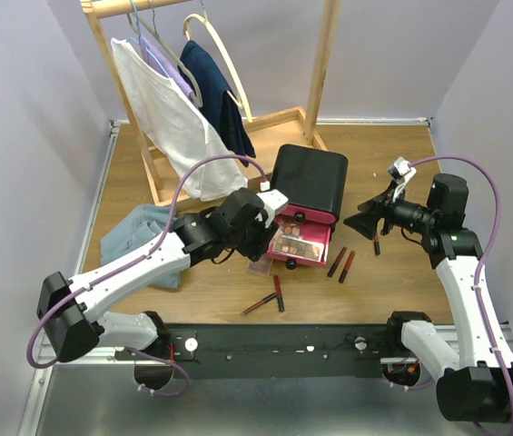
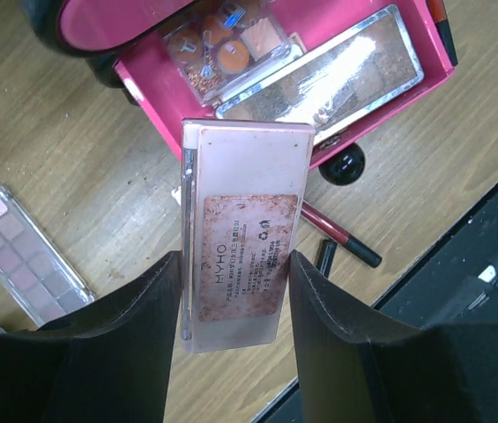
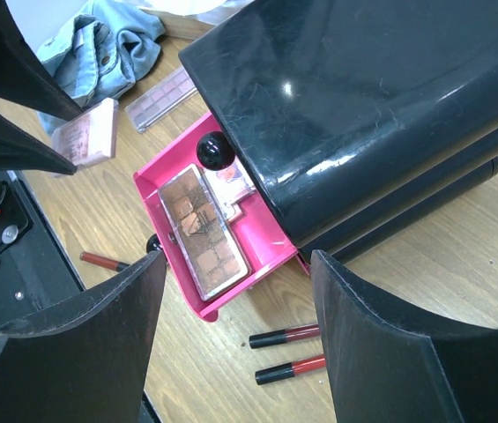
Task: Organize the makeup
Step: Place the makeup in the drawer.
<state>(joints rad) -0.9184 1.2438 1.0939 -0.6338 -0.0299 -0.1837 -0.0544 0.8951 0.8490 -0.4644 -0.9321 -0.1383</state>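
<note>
Left gripper [image 2: 235, 269] is clamped on a pink palette [image 2: 247, 176], label side up, mid-frame and just short of the open pink drawer [image 2: 143, 84] up top. My guess is it goes in there, since two other palettes [image 2: 319, 75] sit inside. Right gripper [image 3: 238, 260] is spread wide and holding nothing. Lip tubes [image 3: 284, 336] lie on the table [image 3: 460, 264], lower middle.

The left pincer [image 2: 234, 260] grips a pink palette [image 2: 247, 203] by its long edges, printed label up, above the wooden table [image 2: 99, 159]. Beyond it a pink drawer [image 2: 150, 88] stands open. Inside, a clear-lidded palette [image 2: 226, 48] with orange pans lies beside a long brown palette [image 2: 337, 75]. A black knob [image 2: 344, 166] sits on the drawer's front. A lip tube [image 2: 341, 238], red and black, lies near the knob. A mauve palette [image 2: 24, 256] lies on the table at the left.
</note>
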